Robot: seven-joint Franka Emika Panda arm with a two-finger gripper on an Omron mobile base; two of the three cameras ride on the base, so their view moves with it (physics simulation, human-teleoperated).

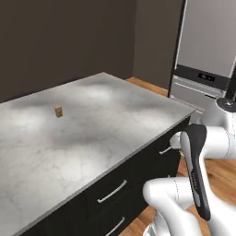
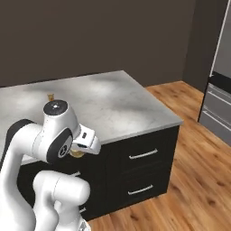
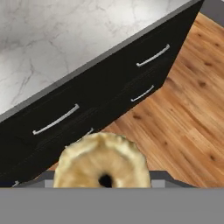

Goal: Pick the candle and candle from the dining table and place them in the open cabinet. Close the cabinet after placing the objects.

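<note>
Carrying the stubby candle [image 3: 103, 161] in the end effector [image 2: 77, 152], clamped, clear of the worktop [image 1: 92, 124] edge; taper candle [image 1: 58, 111] left standing mid-worktop. Both placements and cabinet closing outstanding.

**No readable writing**

No words, labels, brands or numbers can be read. The dark control strip [image 1: 201, 75] on the steel appliance [image 1: 205, 50] carries a few pale marks, too small and blurred to make out.
</note>
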